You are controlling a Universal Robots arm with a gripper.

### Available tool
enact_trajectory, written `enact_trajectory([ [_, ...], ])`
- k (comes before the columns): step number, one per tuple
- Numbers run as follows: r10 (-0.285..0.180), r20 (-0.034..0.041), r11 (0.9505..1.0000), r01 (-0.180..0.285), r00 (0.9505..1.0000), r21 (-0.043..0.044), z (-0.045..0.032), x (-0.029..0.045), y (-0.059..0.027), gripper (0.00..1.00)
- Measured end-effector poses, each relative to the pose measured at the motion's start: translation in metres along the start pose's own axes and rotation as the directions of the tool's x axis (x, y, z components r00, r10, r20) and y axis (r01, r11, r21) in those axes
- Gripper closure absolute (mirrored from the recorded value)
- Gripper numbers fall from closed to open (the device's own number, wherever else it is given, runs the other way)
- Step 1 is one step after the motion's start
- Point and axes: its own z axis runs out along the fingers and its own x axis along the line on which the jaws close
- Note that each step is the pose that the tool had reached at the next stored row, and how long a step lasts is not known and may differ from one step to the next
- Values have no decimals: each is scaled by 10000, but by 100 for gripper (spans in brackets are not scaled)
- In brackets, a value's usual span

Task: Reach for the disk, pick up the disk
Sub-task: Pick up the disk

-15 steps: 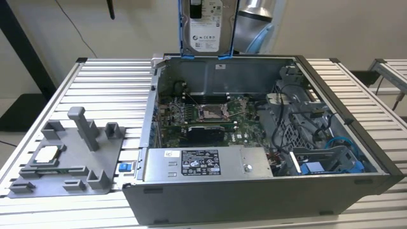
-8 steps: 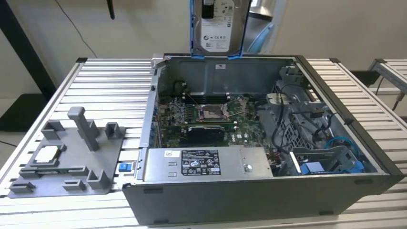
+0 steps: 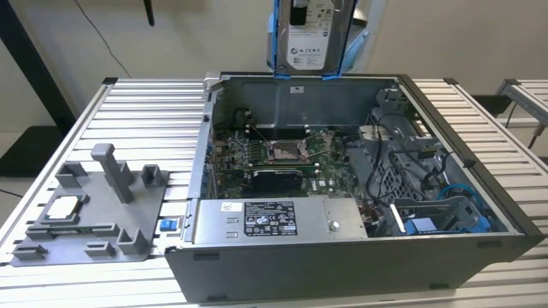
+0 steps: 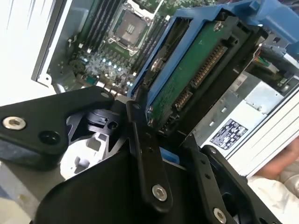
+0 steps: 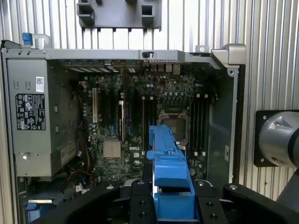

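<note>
Silver metal disk in blue plastic frame (image 3: 308, 35), clamped by the black end effector (image 4: 163, 140), hangs above the open grey computer case (image 3: 342, 269), at its 12 o'clock edge; pickup appears complete.

The disk (image 3: 308, 35) is silver with a white label and a bright blue frame. Tool (image 4: 161, 140) is plain black. Computer case (image 3: 342, 263) is dark grey, its board (image 5: 140, 126) green, and the counter (image 3: 145, 109) is ribbed pale silver.
</note>
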Motion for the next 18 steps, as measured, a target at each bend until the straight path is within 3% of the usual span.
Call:
enact_trajectory([
  [11,-1,0,10000,1,10000,0,10,-8,-342,100],
  [18,0,-1,10000,0,10000,0,18,-15,-611,100],
])
